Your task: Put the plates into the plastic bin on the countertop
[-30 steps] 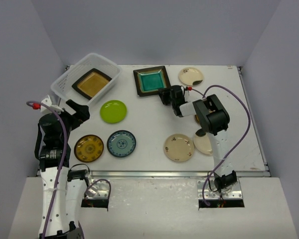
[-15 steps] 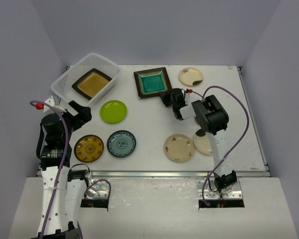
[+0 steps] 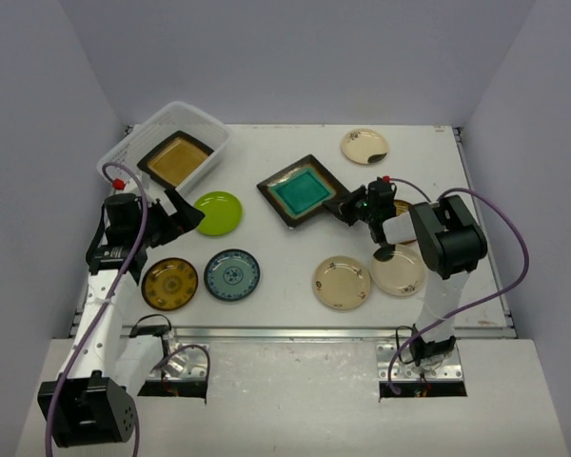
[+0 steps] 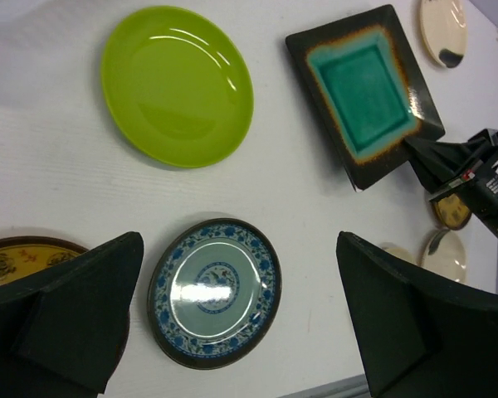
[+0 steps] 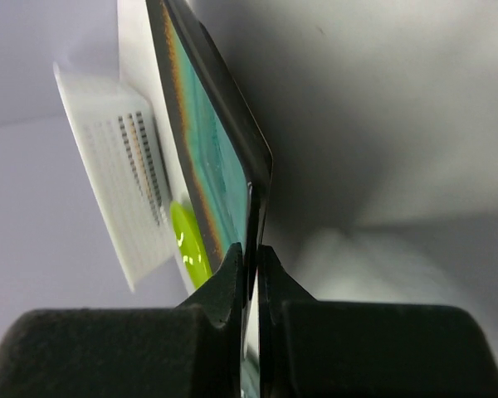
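You're pinching the teal square plate (image 3: 303,190) by its rim in the right gripper (image 3: 346,207); the plastic bin (image 3: 124,152) is sitting far-left, nearer your wide-open left gripper (image 3: 181,217).

Right gripper (image 3: 345,204) clamped on the right corner of the teal plate (image 3: 303,190), jaws pinched tight on its rim. Right arm (image 3: 445,243) folded low, reaching in from the plate's right. Left gripper (image 3: 181,215) spread wide, holding nothing, well left of the plate, wrist tipped downward.
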You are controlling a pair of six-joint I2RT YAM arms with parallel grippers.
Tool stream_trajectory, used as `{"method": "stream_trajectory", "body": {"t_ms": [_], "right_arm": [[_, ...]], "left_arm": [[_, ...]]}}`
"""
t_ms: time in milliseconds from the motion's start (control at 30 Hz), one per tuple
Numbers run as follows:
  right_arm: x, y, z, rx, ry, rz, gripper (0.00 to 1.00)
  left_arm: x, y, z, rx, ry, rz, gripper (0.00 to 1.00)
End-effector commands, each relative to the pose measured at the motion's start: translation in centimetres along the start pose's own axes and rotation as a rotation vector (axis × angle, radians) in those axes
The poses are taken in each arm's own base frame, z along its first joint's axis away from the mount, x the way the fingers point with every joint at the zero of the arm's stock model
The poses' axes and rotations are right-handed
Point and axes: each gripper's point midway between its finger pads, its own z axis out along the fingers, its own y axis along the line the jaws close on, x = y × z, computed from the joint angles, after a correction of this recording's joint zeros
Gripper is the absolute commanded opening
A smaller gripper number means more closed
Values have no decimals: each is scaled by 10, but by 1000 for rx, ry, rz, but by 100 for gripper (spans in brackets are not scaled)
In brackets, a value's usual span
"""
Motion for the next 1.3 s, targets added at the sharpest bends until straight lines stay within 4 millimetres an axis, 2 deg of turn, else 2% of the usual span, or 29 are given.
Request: {"method": "stream_trajectory", "body": {"t_ms": [0,100,133,267,333,400,467,600,667,700,767,800,900,1033,1067,1100,1167,1200,1267], "right_arm": [[10,124,-58,-459,170,-184,0],[35,142,-78,-539,356,-253,0],[37,143,-80,-548,374,-262,0],[58,151,-107,-624,538,-370,0],[65,152,-115,-648,603,-402,0],[72,153,-125,-668,656,-431,0],[75,155,-132,-688,683,-462,0],[80,161,-149,-717,703,-505,0],[82,163,-151,-723,711,-512,0],[82,163,-152,-724,710,-513,0],[82,163,-152,-722,709,-513,0],[82,163,-152,-720,708,-512,0],[81,162,-150,-712,708,-509,0],[76,165,-145,-706,691,-506,1],[74,166,-144,-706,683,-509,20],[72,166,-143,-707,673,-514,51],[66,165,-143,-687,651,-506,89],[61,162,-142,-673,627,-523,99],[48,148,-135,-569,557,-533,99]], "left_arm": [[-21,-48,2,203,-21,27,100],[-23,-62,17,234,16,15,100],[-26,-69,17,249,14,24,100],[-30,-90,40,309,96,10,100],[-30,-109,47,352,133,38,100],[-29,-114,55,366,165,57,100],[-22,-118,63,383,208,85,100],[7,-121,81,386,318,115,95],[20,-128,85,408,348,122,85],[25,-133,85,420,361,130,77],[28,-138,85,424,366,133,34],[28,-139,84,425,365,135,22],[25,-144,78,437,348,142,4],[10,-156,64,471,300,139,0],[4,-158,62,469,282,120,0],[-3,-159,60,462,261,92,0],[-23,-154,57,449,203,52,0],[-35,-151,55,441,175,13,0],[-70,-135,48,407,94,-77,0]]}}
